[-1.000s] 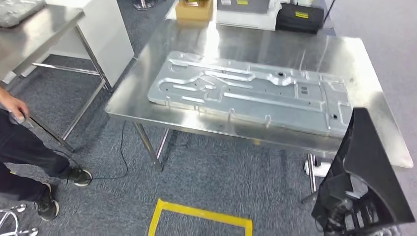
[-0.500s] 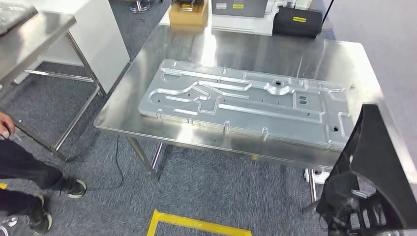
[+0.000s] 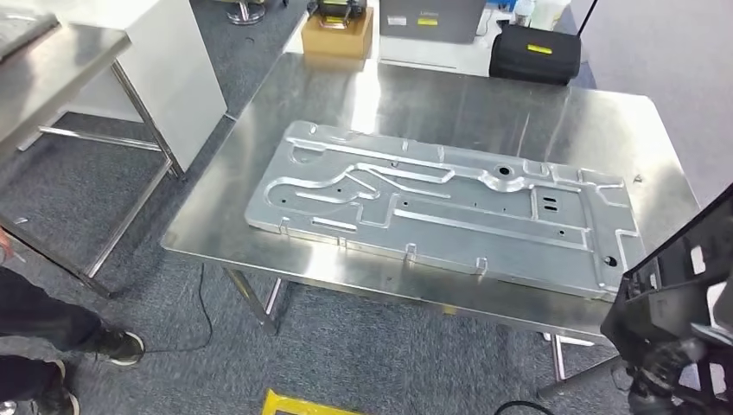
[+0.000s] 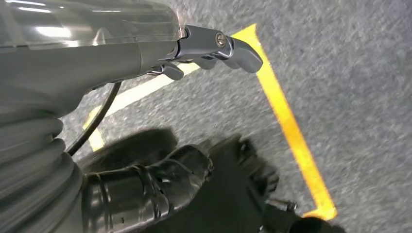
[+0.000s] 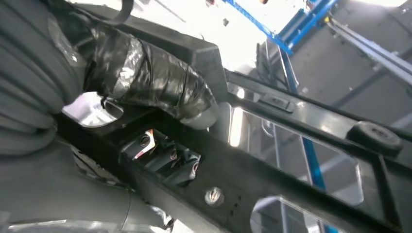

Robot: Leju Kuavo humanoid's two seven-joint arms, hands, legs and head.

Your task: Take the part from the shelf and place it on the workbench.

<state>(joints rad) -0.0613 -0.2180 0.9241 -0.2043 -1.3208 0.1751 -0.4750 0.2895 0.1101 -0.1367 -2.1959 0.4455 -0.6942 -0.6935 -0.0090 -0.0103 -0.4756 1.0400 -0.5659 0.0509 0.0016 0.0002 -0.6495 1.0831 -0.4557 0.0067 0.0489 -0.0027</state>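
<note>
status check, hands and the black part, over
Right hand grips the black part, held off the workbench's near right corner. Left hand holds nothing, hanging over the floor. Large metal panel covers part of the workbench.

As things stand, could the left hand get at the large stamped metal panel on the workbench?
Probably not yet. The left hand hangs low over the carpet by the yellow floor tape, holding nothing, while the metal panel lies up on the workbench. Nothing blocks it; the arm would have to rise.
</note>
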